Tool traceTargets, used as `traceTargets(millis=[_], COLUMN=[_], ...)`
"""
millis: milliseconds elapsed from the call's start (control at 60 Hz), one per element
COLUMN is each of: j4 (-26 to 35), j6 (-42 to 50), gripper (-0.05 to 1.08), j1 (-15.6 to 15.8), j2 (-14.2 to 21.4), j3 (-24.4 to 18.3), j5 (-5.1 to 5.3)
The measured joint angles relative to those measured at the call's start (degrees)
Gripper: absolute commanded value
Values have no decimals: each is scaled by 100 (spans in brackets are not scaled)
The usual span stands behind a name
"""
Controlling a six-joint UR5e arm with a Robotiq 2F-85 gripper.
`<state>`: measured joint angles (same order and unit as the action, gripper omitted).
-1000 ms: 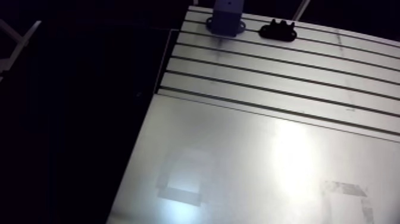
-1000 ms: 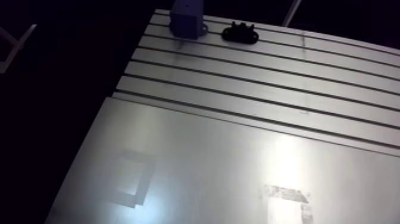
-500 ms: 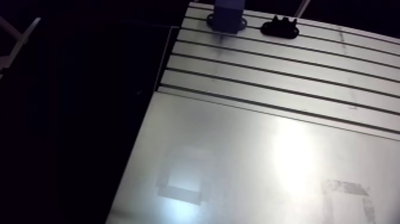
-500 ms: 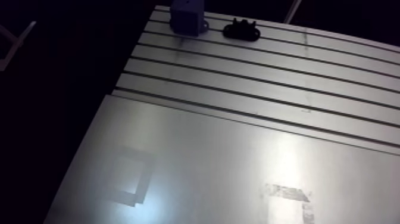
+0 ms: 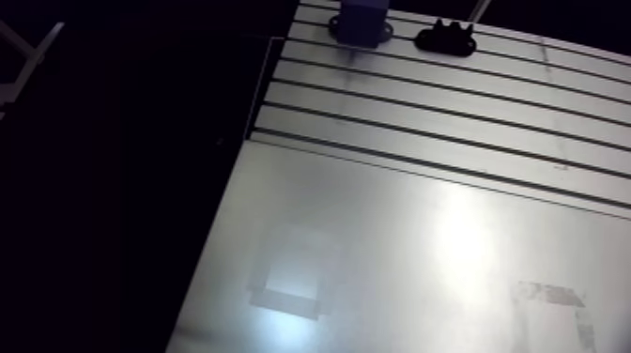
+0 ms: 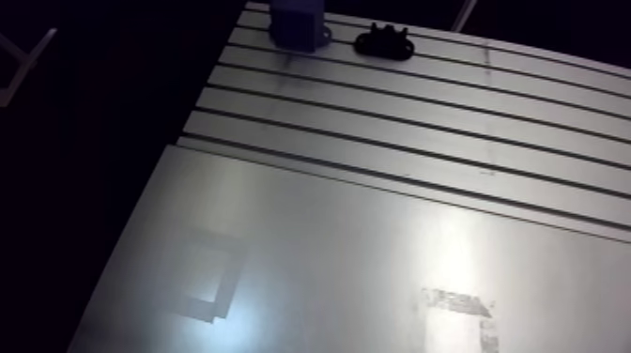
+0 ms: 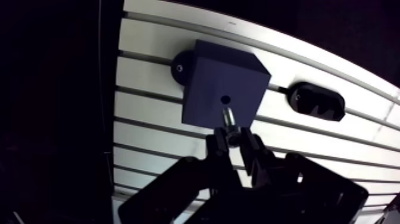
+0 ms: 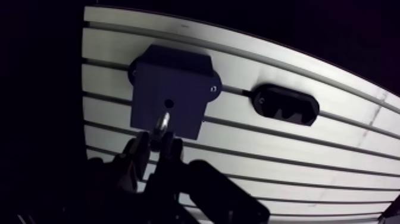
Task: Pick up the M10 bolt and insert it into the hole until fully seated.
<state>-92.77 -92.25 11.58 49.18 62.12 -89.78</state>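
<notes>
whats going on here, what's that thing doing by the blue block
A robot arm's pincer is shut on the M10 bolt and holds it up to the dark blue block on the slotted table. The bolt's tip points at the block's hole but sits just short of it, so it is not inserted yet. A black fixture lies beside the block.
</notes>
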Motion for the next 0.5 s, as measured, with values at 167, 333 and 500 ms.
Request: traceTargets(millis=[167,333,500], j4=[-4,-4,2], j6=[-5,-6,-7], gripper=[108,108,108], j1=[8,11,15], j2=[-32,-69,-94], j3=[-17,-51,-87], j5=[-1,-6,-7])
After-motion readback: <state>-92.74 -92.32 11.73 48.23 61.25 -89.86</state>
